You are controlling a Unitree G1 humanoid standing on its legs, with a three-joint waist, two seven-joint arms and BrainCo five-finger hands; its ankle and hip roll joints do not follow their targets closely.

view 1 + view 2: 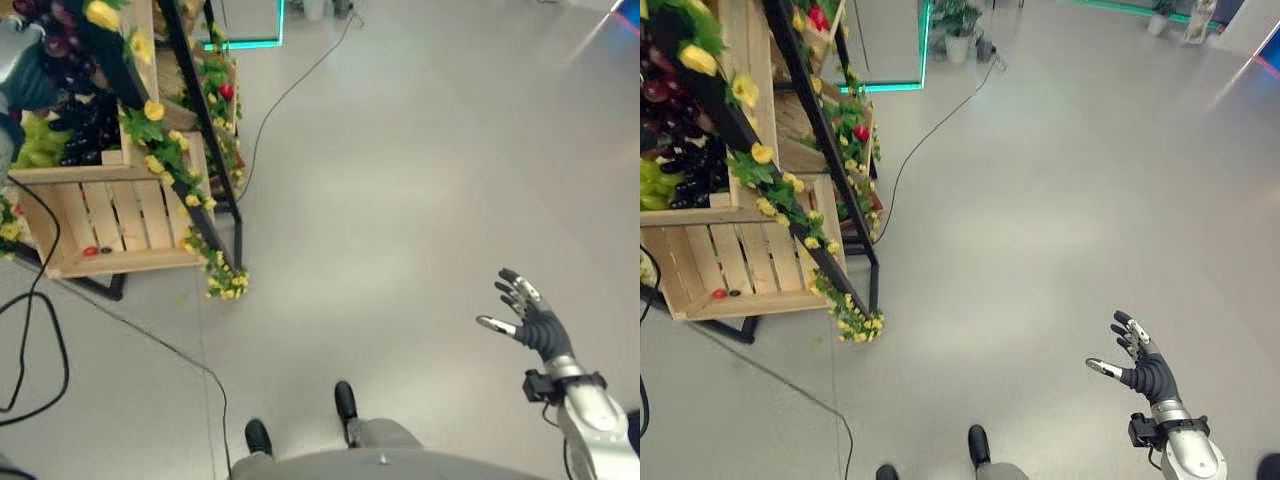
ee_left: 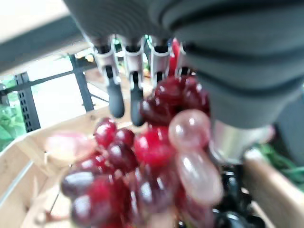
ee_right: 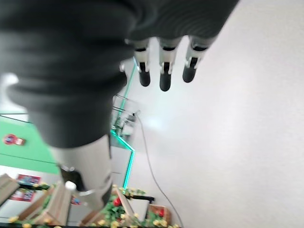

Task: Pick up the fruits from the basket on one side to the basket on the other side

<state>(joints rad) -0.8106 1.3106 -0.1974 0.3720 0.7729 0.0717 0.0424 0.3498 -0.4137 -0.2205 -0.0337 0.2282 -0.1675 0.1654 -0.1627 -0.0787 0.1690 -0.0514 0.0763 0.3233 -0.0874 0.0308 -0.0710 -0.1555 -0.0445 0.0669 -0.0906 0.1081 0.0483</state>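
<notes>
The left hand point(image 2: 199, 61) has its fingers point(image 2: 115, 97) curled over a bunch of red grapes point(image 2: 152, 166), gripping it above a wooden crate point(image 1: 110, 215) on the black shelf point(image 1: 215, 130) trimmed with yellow flowers point(image 1: 855, 322). No writing can be read. The right hand point(image 1: 530, 320) hangs spread and empty over the wide bare floor point(image 1: 420, 170), well apart from the shelf.
</notes>
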